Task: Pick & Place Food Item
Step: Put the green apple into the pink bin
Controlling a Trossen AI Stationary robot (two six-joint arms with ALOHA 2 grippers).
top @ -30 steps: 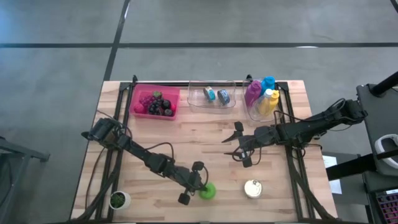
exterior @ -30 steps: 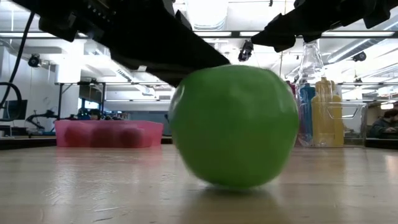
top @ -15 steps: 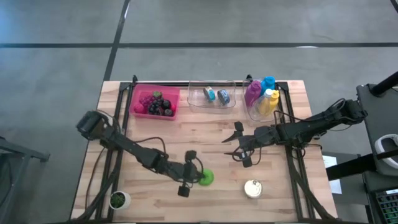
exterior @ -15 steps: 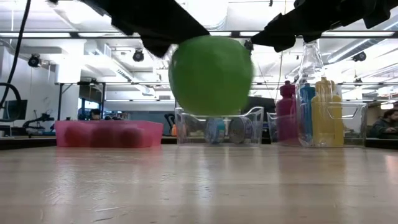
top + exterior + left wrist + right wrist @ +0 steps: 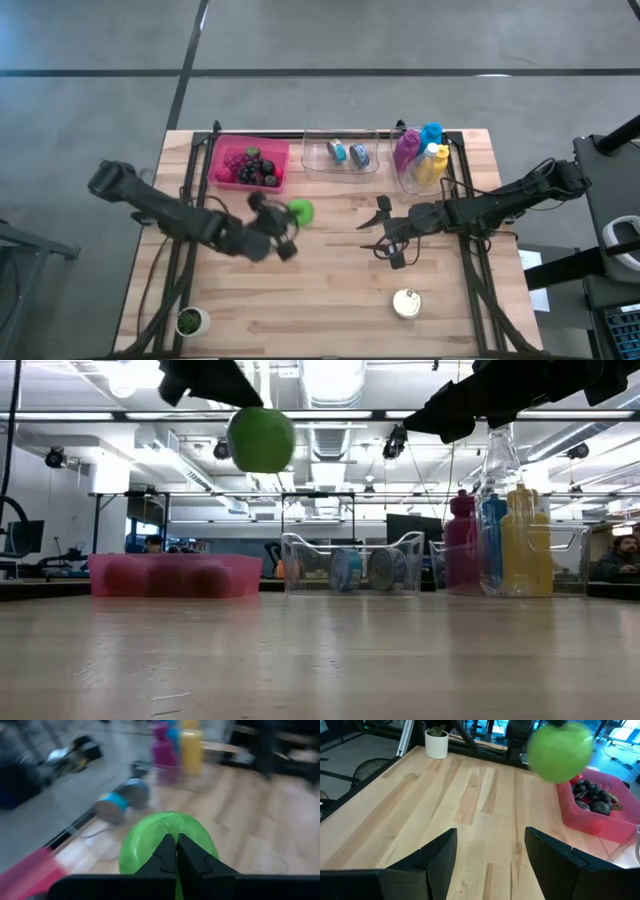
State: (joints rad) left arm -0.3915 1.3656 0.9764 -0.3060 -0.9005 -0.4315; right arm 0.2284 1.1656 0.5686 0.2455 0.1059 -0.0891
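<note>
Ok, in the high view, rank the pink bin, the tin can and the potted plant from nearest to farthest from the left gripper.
The left gripper is shut on the green apple.
1. Pink bin, just beyond it at the table's far edge.
2. Potted plant, near-left corner.
3. Tin can, near edge, on the right arm's side.

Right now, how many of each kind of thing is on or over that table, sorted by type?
Green apple, held up by the left claw: 1
Bins, pink and two clear: 3
Bottles: 4
Small cans in the middle bin: 2
Tin can on the table: 1
Potted plant: 1
Fruit in the pink bin: too small to count
Total: 12
</note>
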